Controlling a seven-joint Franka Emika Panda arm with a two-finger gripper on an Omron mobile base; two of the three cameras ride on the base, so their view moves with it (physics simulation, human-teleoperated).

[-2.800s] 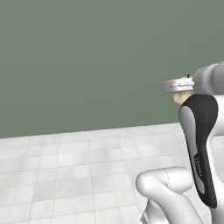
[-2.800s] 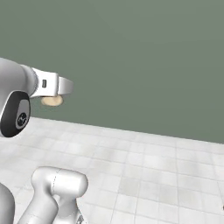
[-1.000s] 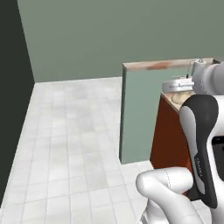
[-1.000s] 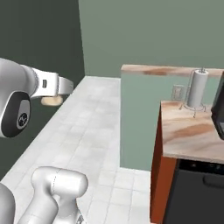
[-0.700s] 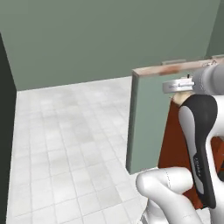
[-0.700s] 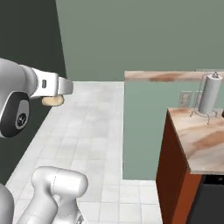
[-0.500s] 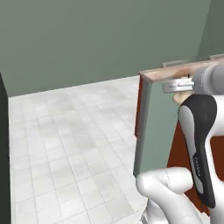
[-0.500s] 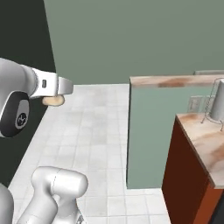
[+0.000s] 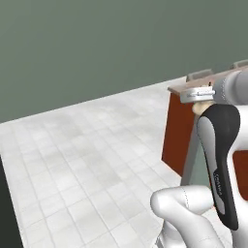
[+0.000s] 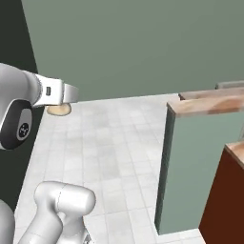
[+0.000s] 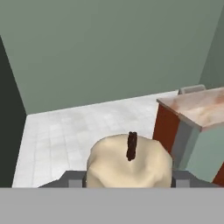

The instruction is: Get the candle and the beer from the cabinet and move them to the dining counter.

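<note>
The cream-white lumpy candle (image 11: 127, 164) with a dark wick sits between my fingers (image 11: 72, 179), and my gripper (image 11: 129, 180) is shut on it. From the left base view the gripper (image 9: 196, 96) is held high with the candle (image 9: 201, 108) just under it. In the right base view the gripper (image 10: 64, 97) hangs over the tiled floor with the candle (image 10: 59, 109) below it. The end of the dining counter (image 11: 192, 107), a marbled slab on a red-brown base, lies ahead to the right, apart from the gripper. The beer and the cabinet are out of view.
White tiled floor (image 9: 87, 160) spreads ahead, bounded by a grey-green wall (image 10: 143, 43). A dark wall (image 10: 14, 57) stands at the left. The counter's grey-green end panel (image 10: 195, 162) and red-brown side (image 9: 177, 128) rise from the floor on the right.
The whole picture has swung, so the base has turned. The counter has slid toward the right edge and more open floor shows. The candle stays in the gripper.
</note>
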